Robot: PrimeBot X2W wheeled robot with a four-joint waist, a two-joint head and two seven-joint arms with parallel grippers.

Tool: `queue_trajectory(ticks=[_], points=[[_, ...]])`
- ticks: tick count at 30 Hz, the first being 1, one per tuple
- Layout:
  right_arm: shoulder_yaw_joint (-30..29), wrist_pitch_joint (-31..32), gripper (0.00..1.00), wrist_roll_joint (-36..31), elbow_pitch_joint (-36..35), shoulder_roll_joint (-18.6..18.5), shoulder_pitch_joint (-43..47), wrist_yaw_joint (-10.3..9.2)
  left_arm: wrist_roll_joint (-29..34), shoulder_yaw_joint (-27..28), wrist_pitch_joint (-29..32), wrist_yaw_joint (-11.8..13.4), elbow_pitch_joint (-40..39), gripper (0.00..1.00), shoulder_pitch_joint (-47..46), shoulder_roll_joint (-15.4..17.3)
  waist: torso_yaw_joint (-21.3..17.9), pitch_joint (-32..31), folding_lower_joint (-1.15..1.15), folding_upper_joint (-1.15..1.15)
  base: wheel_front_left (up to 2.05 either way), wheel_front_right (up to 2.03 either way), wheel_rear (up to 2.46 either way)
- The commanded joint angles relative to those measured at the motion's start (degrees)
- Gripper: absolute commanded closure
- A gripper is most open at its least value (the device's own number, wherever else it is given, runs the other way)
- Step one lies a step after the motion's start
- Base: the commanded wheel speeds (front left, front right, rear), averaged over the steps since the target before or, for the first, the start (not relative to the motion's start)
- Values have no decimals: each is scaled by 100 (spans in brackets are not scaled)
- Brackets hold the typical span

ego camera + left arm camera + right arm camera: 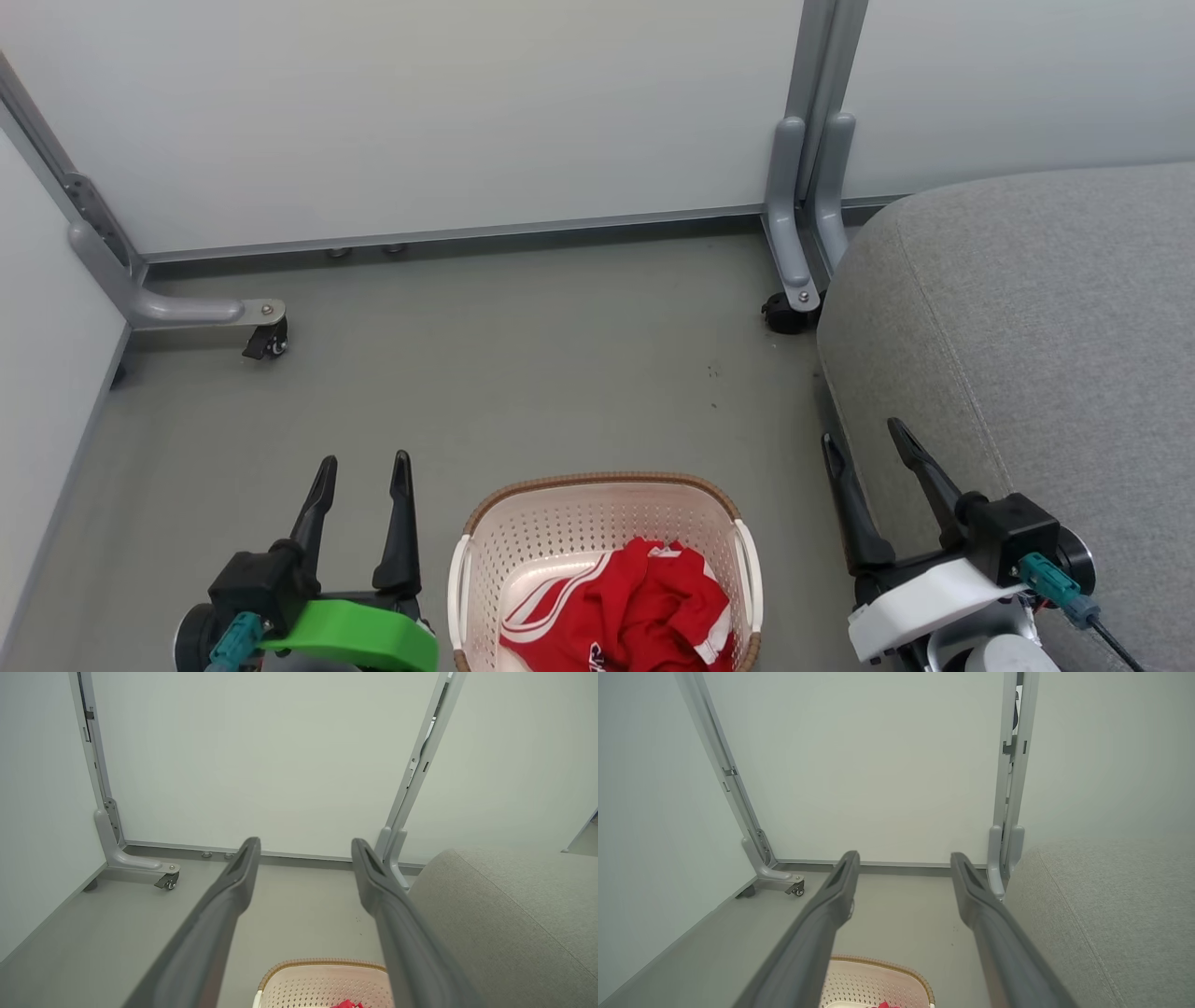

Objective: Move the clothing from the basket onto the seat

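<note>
Hovering with empty grippers over a half-seen basket

Nearest the robot, the left gripper (pixel 364 457) on its green mount and the right gripper (pixel 864 432) on its white mount each hold their two long dark fingers spread, with nothing between them. On the floor between them stands the cream-white perforated plastic basket with a brown woven-look rim (pixel 597 480). The bright red soft clothing with white stripes (pixel 635 607) lies crumpled inside it, none of it on the seat yet.

A shallow pinch may catch a single fold, so the cloth could slide free partway across and land on the grey floor (pixel 513 373). A fingertip could snag a hole in the wall or hook the rim, dragging or tipping what looks like a light basket. The right arm sits just beside the large grey fabric-upholstered seat (pixel 1027 327) and could brush its rounded edge when it swings.

The basket's near end is cut off at the bottom of the head view, so I cannot tell how much cloth there is or how many garments. Both wrist views catch a mere sliver of red. The seat runs out of the picture on the right. Beyond stand pale partition panels (pixel 420 112) on grey metal feet
</note>
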Motion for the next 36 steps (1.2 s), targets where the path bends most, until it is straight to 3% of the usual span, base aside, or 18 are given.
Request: queue_trajectory(ticks=[1, 10, 36], points=[[27, -49, 0, -126, -6, -34, 73, 2, 137, -17, -43, 48, -22, 0, 45, 19, -1, -4, 0, 0, 0, 0, 0], [80, -140, 0, -453, -21, -40, 93, 1, 499, -64, -137, 52, -48, 0, 91, 22, -8, -6, 0, 0, 0, 0, 0], [86, -125, 0, -384, -45, 24, 86, 1, 628, -18, -116, -60, 62, 0, 90, 21, -4, 55, 0, 0, 0, 0, 0]])
